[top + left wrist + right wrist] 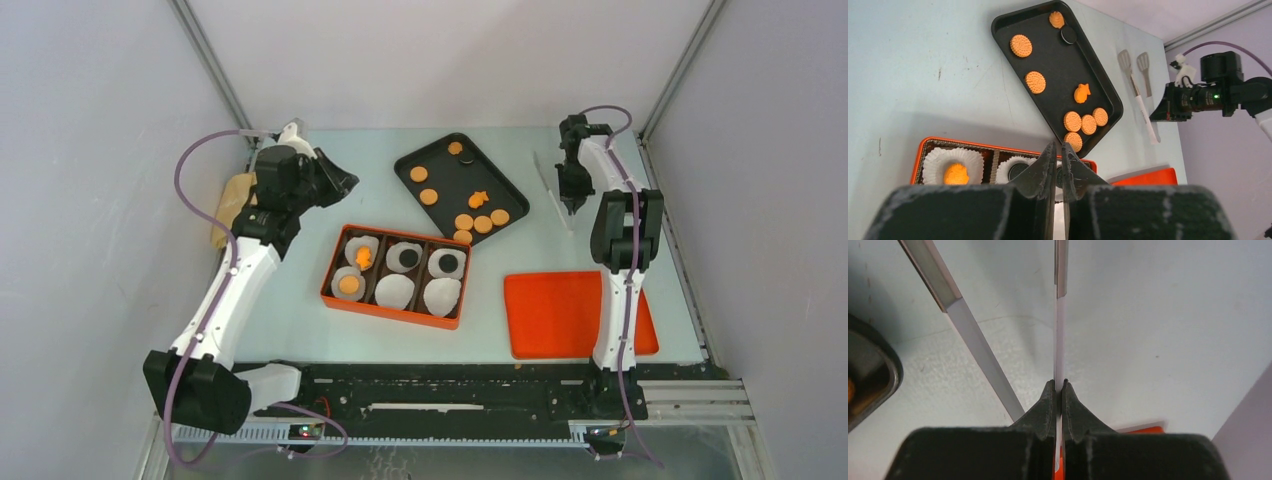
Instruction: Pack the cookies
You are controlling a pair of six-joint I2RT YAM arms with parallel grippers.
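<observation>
Mostly the cookies (483, 224) lie flat on the black tray (450, 178) at the far middle of the bench (300, 330): seven round orange, one dark round and one orange fish (1081, 93). The tray's long axis runs diagonally, from far-left to near-right. The fish cookie lies crosswise to that axis, with its tail toward the tray edge on the tongs (548, 183) side. Four more cookies sit in white liners (395, 291) in the orange box (390, 311) just in front of the tray. These are a fish-shaped one far-left, long axis looking near-to-far with the head end too small to tell, a round orange one near-left, and dark ones far-middle and far-right. The box's long axis runs left-right. The left fingers (1042, 169) hover over the bench beyond the box's far side, left of the tray. Their tips are together with only a hairline slit, gripping nothing. The right fingers (1045, 405) are clamped on one thin blade of the tongs, seen edge-on, and the other blade splays off to the left. The tongs are right of the tray, heads at the far end. A flat orange lid (560, 315) lies near-right.
</observation>
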